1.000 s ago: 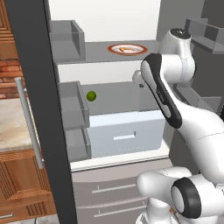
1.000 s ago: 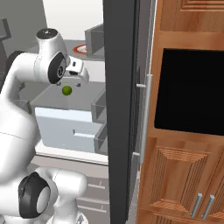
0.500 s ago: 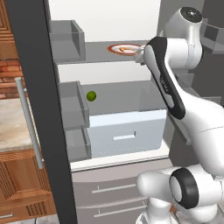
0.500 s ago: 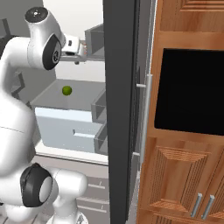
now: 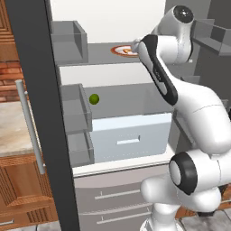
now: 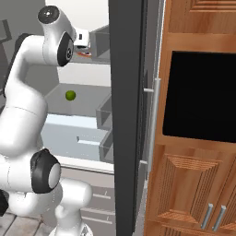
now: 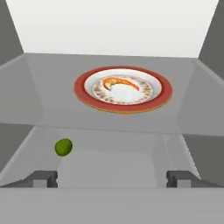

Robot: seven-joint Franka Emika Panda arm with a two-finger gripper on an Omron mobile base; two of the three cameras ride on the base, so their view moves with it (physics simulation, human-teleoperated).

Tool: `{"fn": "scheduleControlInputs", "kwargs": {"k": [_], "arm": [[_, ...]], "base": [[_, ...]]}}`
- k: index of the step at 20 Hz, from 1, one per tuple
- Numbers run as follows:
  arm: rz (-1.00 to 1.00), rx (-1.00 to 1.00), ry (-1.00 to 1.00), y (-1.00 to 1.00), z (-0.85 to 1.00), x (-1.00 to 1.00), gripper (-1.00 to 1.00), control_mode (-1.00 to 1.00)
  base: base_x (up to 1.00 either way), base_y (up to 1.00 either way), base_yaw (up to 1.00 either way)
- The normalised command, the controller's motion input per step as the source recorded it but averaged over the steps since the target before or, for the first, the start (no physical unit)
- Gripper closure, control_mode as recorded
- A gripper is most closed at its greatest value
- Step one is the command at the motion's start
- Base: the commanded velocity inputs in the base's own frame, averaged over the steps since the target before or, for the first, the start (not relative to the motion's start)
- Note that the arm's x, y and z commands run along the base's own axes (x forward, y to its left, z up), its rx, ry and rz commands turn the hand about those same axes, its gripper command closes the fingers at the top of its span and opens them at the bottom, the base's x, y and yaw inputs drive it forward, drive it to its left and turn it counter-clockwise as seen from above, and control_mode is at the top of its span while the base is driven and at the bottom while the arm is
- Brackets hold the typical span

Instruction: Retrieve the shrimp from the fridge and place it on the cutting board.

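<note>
The fridge [image 5: 41, 117] stands open, its white inner wall behind grey shelves. On the upper shelf lies a round white red-rimmed plate [image 7: 123, 90], and the small curved orange-pink shrimp [image 7: 120, 82] rests on its left half. My gripper [image 7: 113, 179] hovers in front of that shelf, level with the plate and short of it. It is open, the two fingertips [image 7: 44, 178] set wide apart with nothing between them. In the left base view my forearm covers the right part of the plate [image 5: 119, 48]. The cutting board is out of view.
A small green ball [image 7: 64, 147] lies on the shelf below, above the pale drawer [image 5: 131, 135]. Grey door bins [image 5: 74, 108] line the left door. A dark fridge door [image 6: 126, 115] stands on the right, next to brown wooden cabinets [image 6: 198, 184].
My arm has risen from the middle shelf's height to the upper shelf, bringing the hand in front of the plate. The plate, shrimp and ball have not moved.
</note>
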Motion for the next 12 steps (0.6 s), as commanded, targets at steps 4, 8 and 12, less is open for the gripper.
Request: {"fn": "scheduleControlInputs", "kwargs": {"k": [4,8,12], "arm": [[-0.02,0.0,-0.02,0.29,0.0,0.94,-1.0,-1.0],[-0.04,-0.02,0.02,0.19,0.0,0.98,-1.0,-1.0],[-0.05,-0.03,0.09,0.07,0.0,0.98,-1.0,-1.0]], "base": [[0.0,0.0,0.0],[0.0,0.0,0.0],[0.0,0.0,0.0]]}}
